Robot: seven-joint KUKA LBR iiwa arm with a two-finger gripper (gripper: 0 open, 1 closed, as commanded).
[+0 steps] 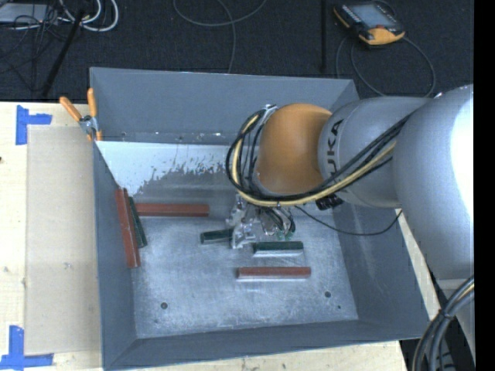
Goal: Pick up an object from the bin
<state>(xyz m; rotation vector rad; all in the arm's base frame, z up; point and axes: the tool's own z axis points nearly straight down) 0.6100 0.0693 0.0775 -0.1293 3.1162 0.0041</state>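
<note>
My gripper [247,230] is low in the middle of the bin, under the arm's orange cover. It sits between two short dark green bars: one [216,238] pokes out to its left, the other [279,246] lies just to its right. Both lie flat on the bin floor and reach up against the gripper's metal body. Whether either bar is gripped is hidden from me. A reddish-brown bar [274,271] lies flat a little in front of the gripper, apart from it.
Another reddish-brown bar [172,209] lies left of the gripper toward the back. A long red bar [126,227] and a dark green one [138,224] lean along the left wall. The arm covers the bin's right rear part.
</note>
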